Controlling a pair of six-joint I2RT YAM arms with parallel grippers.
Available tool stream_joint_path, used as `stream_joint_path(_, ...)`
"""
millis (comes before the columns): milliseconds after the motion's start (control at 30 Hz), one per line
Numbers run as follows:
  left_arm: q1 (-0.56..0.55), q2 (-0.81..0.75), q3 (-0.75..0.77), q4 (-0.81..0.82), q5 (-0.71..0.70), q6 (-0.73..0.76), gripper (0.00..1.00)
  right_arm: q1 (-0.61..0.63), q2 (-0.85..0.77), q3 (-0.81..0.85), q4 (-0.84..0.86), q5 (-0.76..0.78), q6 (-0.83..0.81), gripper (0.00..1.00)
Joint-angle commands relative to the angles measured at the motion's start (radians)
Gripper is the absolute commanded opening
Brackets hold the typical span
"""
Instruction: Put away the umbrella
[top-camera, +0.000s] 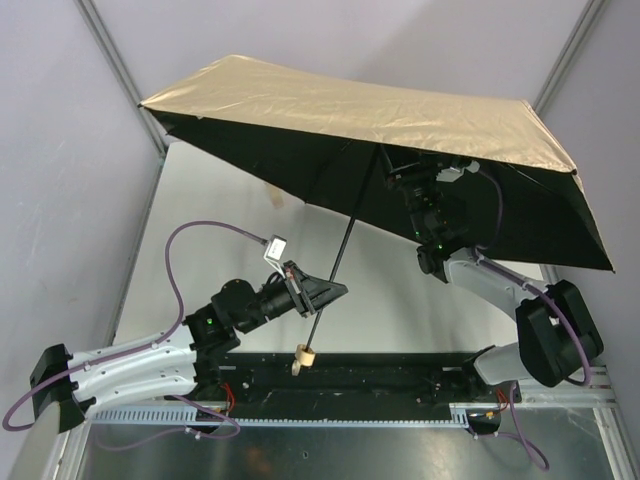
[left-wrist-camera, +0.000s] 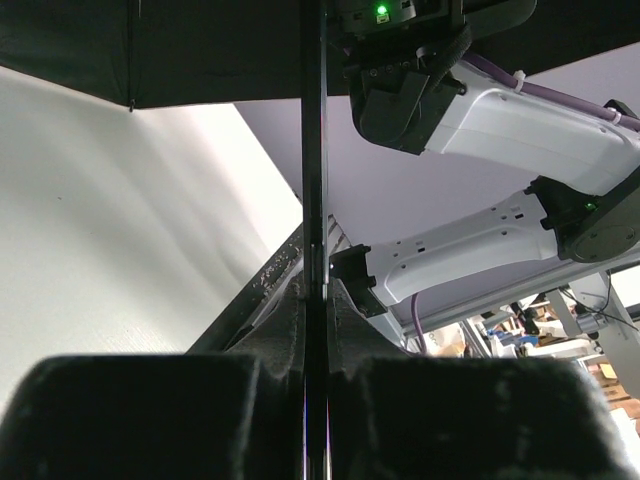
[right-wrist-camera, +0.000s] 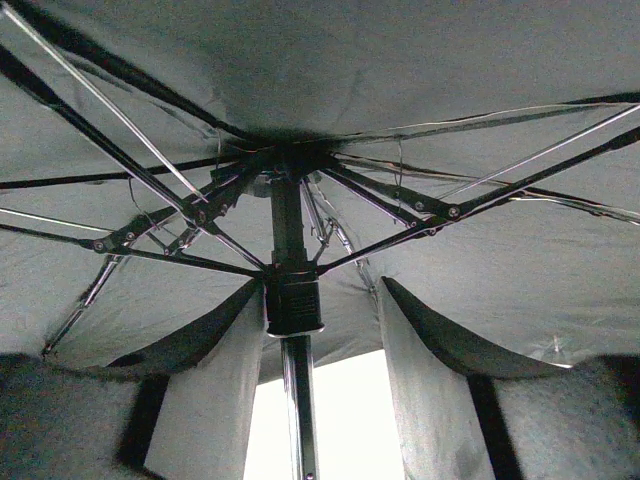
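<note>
Currently, left fingers: pinched tight on the thin black shaft, low on it, at lower centre of the overhead view.
Right fingers: parted, one on each side of the shaft just below the slider, not touching it, tucked under the canopy at upper right.
Umbrella: open and tilted, its tan top filling the upper half of the overhead view, above the surface.
Handle: pale, hanging at bottom centre, below the left fingers.

The open umbrella roofs the table; its ribs and shaft crowd the room beneath.
</note>
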Motion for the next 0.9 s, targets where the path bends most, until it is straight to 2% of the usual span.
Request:
stream_joint_path(0,-0.007,-0.007,0.017,0.078,0.015,0.004,0.00,-0.022,0.030,0.024,0.106,-0.011,0.031,0.52)
stream_joint_path(433,-0.007,-0.007,0.011,0.079,0.036,-0.005,0.00,-0.018,0.136,0.092,0.266,-0.097,0.127,0.47)
stream_joint_path(733,-0.006,-0.007,0.012,0.079,0.034,-0.006,0.00,-0.006,0.111,0.101,0.245,-0.133,0.099,0.49)
stream_joint_path(800,-0.005,-0.008,0.011,0.079,0.035,-0.009,0.00,-0.010,0.114,0.100,0.260,-0.129,0.097,0.44)
stream_joint_path(867,-0.006,-0.010,0.010,0.079,0.035,-0.010,0.00,-0.017,0.113,0.101,0.263,-0.122,0.088,0.35)
